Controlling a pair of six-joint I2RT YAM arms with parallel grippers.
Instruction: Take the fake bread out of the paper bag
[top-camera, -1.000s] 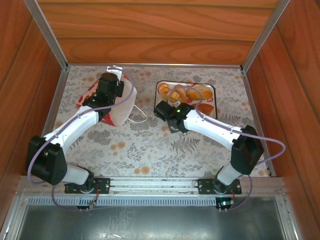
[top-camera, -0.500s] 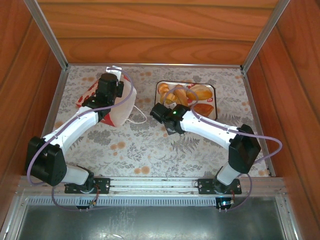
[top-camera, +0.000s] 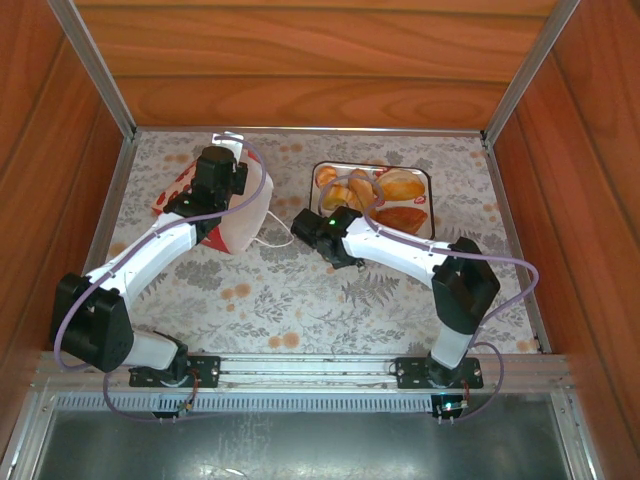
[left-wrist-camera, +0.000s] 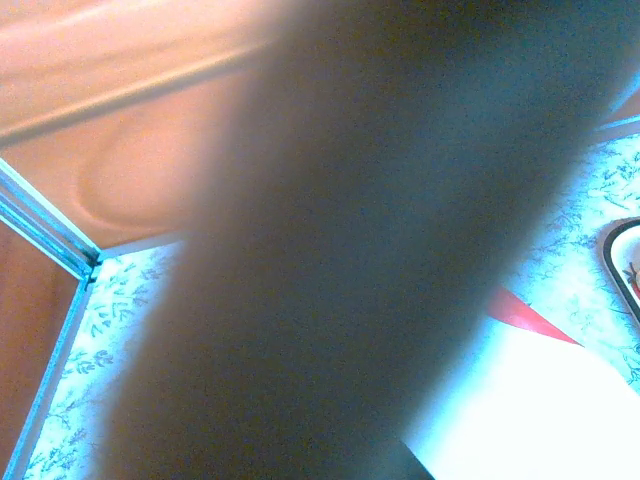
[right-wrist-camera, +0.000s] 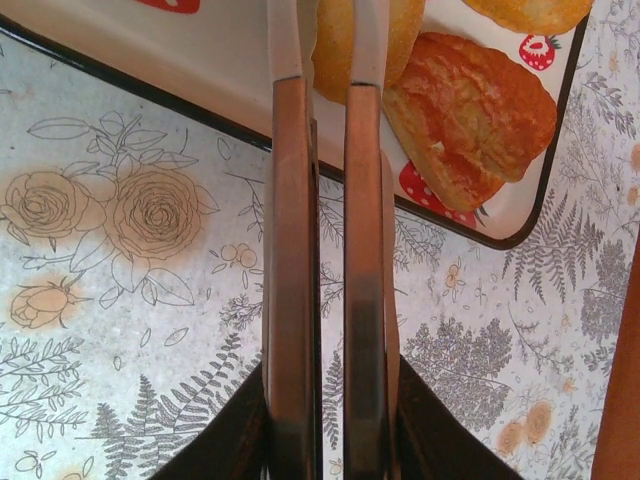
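The paper bag, white with a red band, leans on the table at the back left, and its inside is hidden. My left gripper is shut on the bag's upper edge. A dark blur covers most of the left wrist view, with white and red paper of the bag beside it. Several pieces of fake bread lie on the strawberry tray. My right gripper is slightly open and holds nothing. Its fingertips reach over the tray's near edge above a roll, left of a flat pastry.
The tray has a dark rim. The bag's cord handle trails on the floral tablecloth between bag and right gripper. Wooden walls and aluminium posts close in the back and sides.
My right arm has swung left, its elbow moving inward, and its gripper has shifted left along the tray's near edge. The left arm and the bag have not moved.
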